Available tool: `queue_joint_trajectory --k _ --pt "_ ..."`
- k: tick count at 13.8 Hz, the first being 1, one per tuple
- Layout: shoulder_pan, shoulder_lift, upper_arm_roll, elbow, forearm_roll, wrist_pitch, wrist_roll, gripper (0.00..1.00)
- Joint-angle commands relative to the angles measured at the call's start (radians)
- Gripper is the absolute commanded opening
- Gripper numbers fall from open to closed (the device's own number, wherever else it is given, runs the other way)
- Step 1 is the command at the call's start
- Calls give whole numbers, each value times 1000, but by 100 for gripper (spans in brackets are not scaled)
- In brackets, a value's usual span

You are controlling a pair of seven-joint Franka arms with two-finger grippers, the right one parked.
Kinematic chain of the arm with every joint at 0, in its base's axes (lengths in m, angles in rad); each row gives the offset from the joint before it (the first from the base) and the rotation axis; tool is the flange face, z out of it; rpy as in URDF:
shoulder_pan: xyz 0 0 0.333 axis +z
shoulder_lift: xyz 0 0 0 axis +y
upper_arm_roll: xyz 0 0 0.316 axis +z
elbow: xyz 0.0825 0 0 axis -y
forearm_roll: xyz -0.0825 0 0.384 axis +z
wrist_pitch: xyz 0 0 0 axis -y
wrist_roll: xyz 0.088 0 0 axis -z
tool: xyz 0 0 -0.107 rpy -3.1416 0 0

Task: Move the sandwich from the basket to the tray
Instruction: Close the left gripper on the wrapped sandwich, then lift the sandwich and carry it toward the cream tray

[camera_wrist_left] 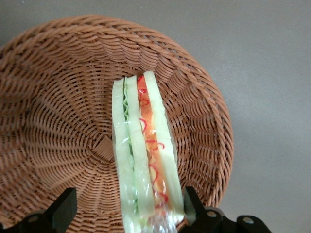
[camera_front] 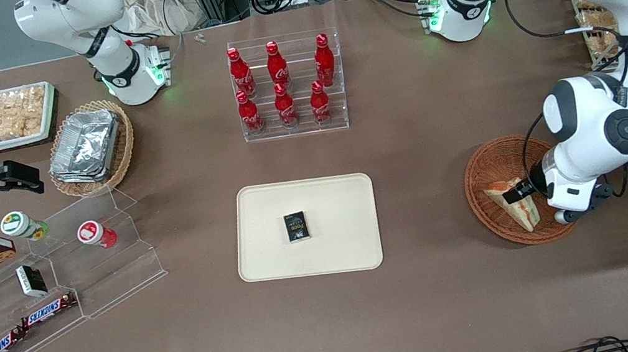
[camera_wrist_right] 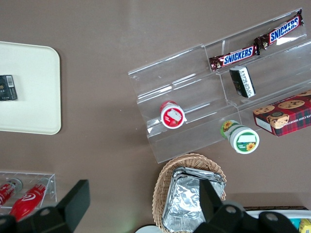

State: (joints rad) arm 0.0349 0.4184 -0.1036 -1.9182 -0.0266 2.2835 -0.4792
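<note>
Wide-open gripper (camera_wrist_left: 125, 209) fingers straddle the sandwich (camera_wrist_left: 143, 155), gripping nothing; its long edge points straight away from the hand, inside the basket (camera_wrist_left: 53, 121), lower right of the front view.

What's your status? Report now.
Gripper open, straddling the sandwich in the basket. Tray holds a small dark box; bare space around it.

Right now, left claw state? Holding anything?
Left claw: open, fingers straddling the plastic-wrapped triangular white-bread sandwich in the round reddish-brown wicker basket; not clamped yet.
</note>
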Motion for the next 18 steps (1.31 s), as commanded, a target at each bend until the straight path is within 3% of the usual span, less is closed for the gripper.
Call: queue_joint_trajectory --k 1,3,6,10,14,18 --pt "2 32 -4 -7 -13 34 -51 91" --pt "2 40 -4 -5 -12 47 -59 89" --pt "2 34 -5 5 -10 30 -56 54" --pt "0 -39 -10 54 -13 -172 -55 7" --pt "-4 -196 -57 90 -15 -365 -52 0" --pt "-10 -267 -135 177 -13 -499 -38 0"
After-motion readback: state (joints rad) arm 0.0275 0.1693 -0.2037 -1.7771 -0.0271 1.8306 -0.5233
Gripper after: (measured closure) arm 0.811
